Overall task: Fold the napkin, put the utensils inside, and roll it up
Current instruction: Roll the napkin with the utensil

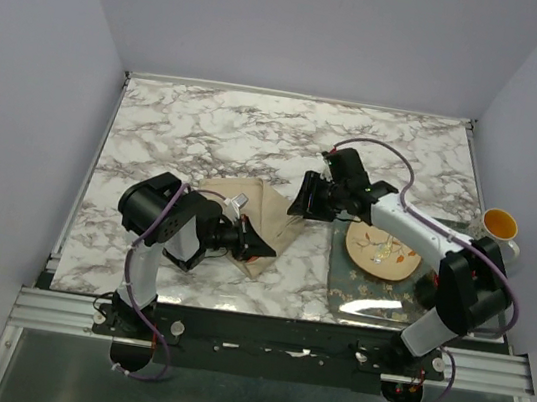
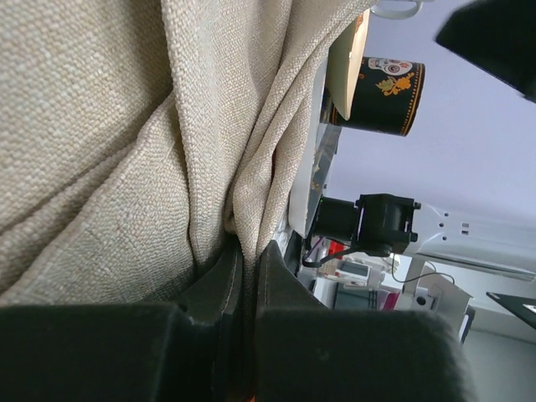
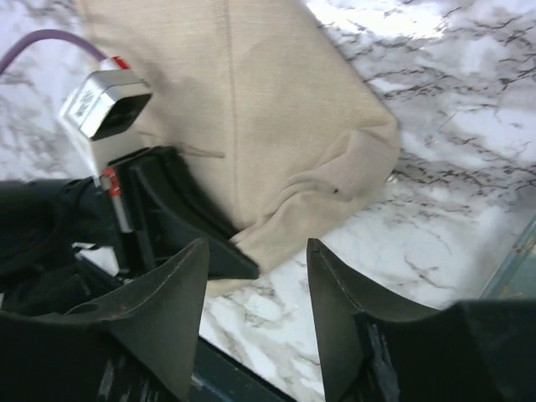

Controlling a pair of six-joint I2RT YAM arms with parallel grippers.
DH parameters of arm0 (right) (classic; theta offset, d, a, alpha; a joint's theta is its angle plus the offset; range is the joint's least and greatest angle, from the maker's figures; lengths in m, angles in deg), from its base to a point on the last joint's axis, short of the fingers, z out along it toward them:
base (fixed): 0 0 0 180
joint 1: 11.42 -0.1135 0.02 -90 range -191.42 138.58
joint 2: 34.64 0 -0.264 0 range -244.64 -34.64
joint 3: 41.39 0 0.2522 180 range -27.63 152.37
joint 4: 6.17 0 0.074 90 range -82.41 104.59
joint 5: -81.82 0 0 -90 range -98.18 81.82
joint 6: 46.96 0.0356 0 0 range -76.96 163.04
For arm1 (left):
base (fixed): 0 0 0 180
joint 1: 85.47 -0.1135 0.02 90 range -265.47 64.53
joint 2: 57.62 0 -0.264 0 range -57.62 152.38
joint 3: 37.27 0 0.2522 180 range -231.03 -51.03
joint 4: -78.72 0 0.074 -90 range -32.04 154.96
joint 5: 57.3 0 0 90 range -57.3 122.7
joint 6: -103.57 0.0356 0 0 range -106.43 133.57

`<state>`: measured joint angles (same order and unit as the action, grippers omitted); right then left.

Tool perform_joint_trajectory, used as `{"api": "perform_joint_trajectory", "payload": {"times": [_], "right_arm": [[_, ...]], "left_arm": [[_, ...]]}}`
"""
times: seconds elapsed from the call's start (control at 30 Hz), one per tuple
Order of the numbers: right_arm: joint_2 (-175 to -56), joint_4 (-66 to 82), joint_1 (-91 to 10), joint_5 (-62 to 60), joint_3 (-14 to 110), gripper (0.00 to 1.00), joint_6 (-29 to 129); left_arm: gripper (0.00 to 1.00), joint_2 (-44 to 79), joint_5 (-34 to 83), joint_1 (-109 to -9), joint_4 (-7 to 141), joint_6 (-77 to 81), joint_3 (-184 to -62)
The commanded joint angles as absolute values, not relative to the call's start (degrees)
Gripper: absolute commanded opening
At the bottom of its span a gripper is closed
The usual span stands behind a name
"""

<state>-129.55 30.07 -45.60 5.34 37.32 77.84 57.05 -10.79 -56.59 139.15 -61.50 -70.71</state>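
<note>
The tan napkin lies bunched and partly folded on the marble table, left of the plate. My left gripper is shut on a fold at the napkin's near right corner; in the left wrist view the cloth is pinched between the left gripper's two fingers. My right gripper hovers open just over the napkin's right edge. In the right wrist view the napkin lies ahead of the right gripper, whose spread fingers hold nothing. The utensils are out of view.
A round tan patterned plate sits on a green placemat at the right. A mug stands at the table's right edge. The left arm's wrist camera is close to my right fingers.
</note>
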Motion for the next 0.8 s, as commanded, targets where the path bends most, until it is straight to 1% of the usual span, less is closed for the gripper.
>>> {"api": "perform_joint_trajectory", "payload": {"times": [0.0, 0.17, 0.3, 0.33, 0.37, 0.47, 0.5, 0.6, 0.7, 0.77], "right_arm": [[-126.04, 25.92, -46.58, 12.37, 31.27, 0.59, 76.7], [-128.77, 22.18, -46.58, 17.57, 29.33, 0.58, 78.0], [-128.5, 22.27, -46.67, 13.98, 27.57, 0.53, 84.68], [-128.5, 22.36, -46.75, 13.53, 27.39, 0.54, 86.52], [-128.77, 22.45, -46.67, 12.23, 27.13, 0.54, 91.59], [-131.48, 23.41, -47.02, 11.07, 27.47, 0.57, 97.43], [-132.45, 26.11, -47.37, 10.63, 28.17, 0.59, 99.88], [-134.57, 27.81, -48.16, 9.23, 29.5, 0.61, 103.49], [-132.82, 25.97, -48.51, 7.38, 27.31, 0.63, 105.34], [-131.59, 24.22, -48.51, 6.76, 24.42, 0.68, 106.14]], "left_arm": [[0.0, 59.01, -9.14, -56.47, 137.91, -62.11, -70.54], [0.0, 58.57, -9.05, -56.47, 136.68, -61.67, -70.28], [0.0, 57.87, -8.61, -56.47, 135.71, -61.23, -70.36], [0.0, 57.95, -8.52, -56.29, 135.88, -61.32, -70.54], [0.0, 57.96, -8.52, -56.21, 135.97, -61.32, -70.63], [0.0, 58.31, -8.44, -55.94, 136.41, -61.58, -70.8], [0.0, 58.39, -8.52, -55.94, 136.76, -61.76, -70.72], [0.0, 58.74, -8.79, -55.77, 138.43, -62.9, -70.54], [0.0, 58.83, -9.14, -55.77, 140.71, -65.0, -69.93], [0.0, 58.83, -9.31, -55.77, 141.68, -65.88, -69.66]]}}
